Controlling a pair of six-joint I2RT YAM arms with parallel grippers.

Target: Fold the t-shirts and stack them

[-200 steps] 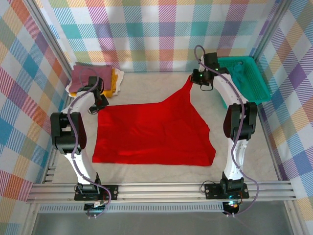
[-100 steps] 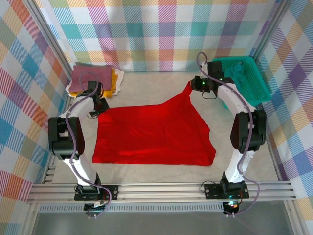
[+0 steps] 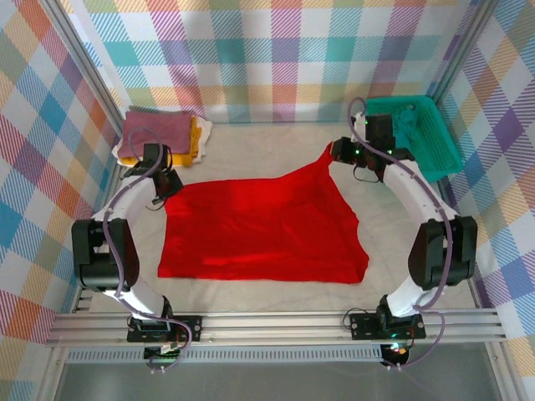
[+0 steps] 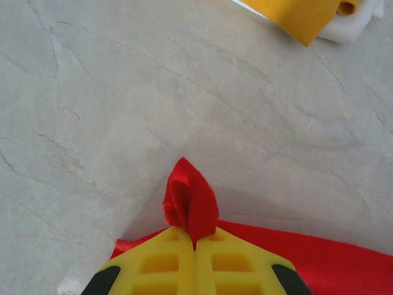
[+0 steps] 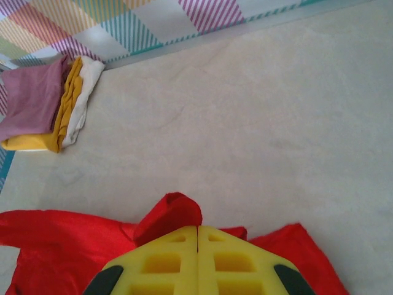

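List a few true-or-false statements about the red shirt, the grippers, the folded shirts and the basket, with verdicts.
1. The left gripper and the right gripper are each shut on a corner of the red t-shirt. True.
2. The red t-shirt is folded in half. False: it lies spread open, with its two far corners pinched.
3. The mauve shirt lies on top of the yellow shirt. True.
4. The basket stands at the far left. False: the teal basket is at the far right.
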